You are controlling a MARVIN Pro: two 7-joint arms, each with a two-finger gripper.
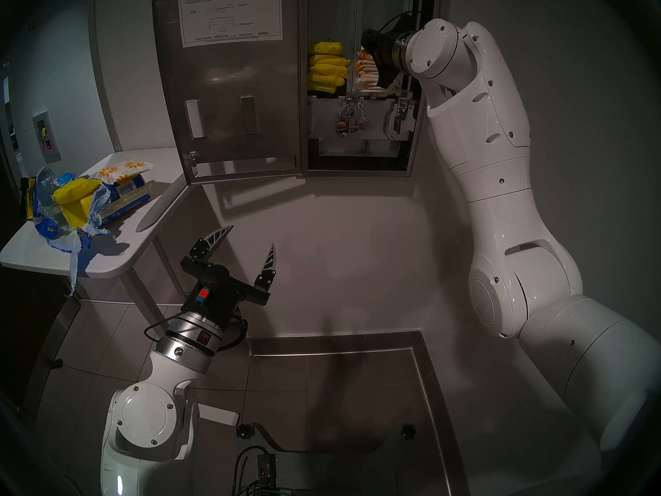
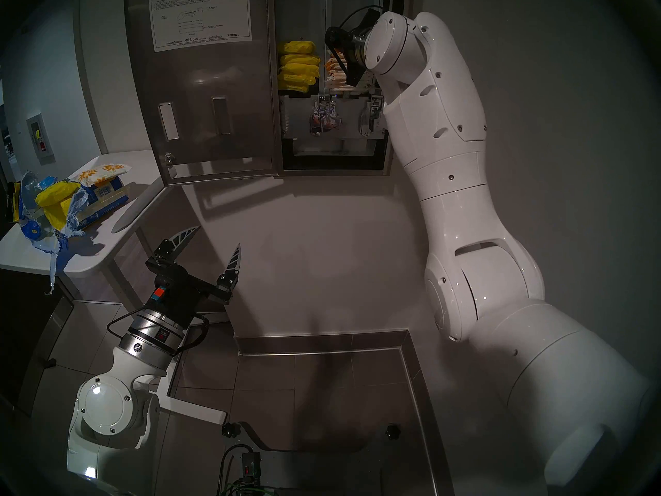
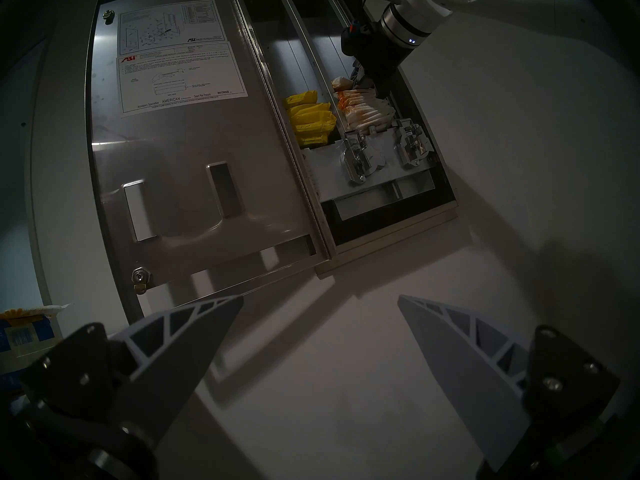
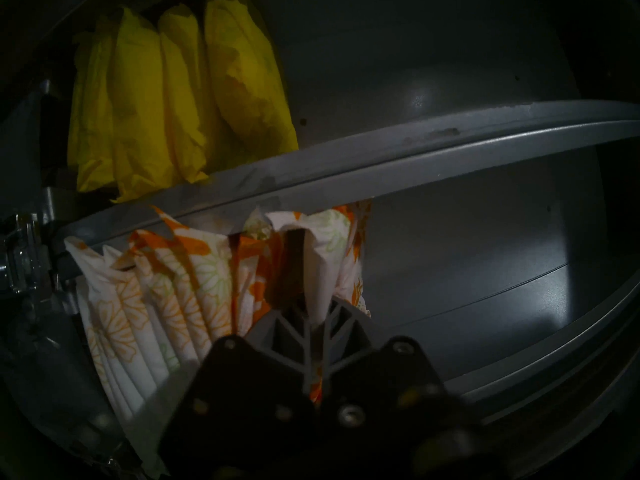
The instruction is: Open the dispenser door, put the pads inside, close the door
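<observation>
Closest to my right wrist camera is the right tool (image 4: 317, 334), its two ribbed fingers pinched together on the near edge of a daisy-print pad (image 4: 320, 275). That pad sits at the end of the row of pads (image 4: 166, 288) already packed in the right-hand column of the dispenser, so the pad lies straight ahead of the tool, its long axis running away from me into the cabinet, edge-on like its neighbours. The yellow wrapped packets (image 4: 180, 98) fill only the bottom of the other column, beyond the steel divider (image 4: 381, 157). From the head view the right arm is reaching level into the open cabinet, and the dispenser door (image 1: 229, 91) hangs swung wide to the left, instruction sheet (image 1: 229, 12) facing me. My left tool (image 1: 246, 255) hovers low with its fingers spread and nothing between them, below the door's free edge and near the worktop (image 1: 118, 255), where another daisy pad (image 1: 125, 169) lies on the torn blue-and-yellow bag (image 1: 71, 205). I judge the left arm is the nearer one for that remaining pad and for swinging the door shut.
</observation>
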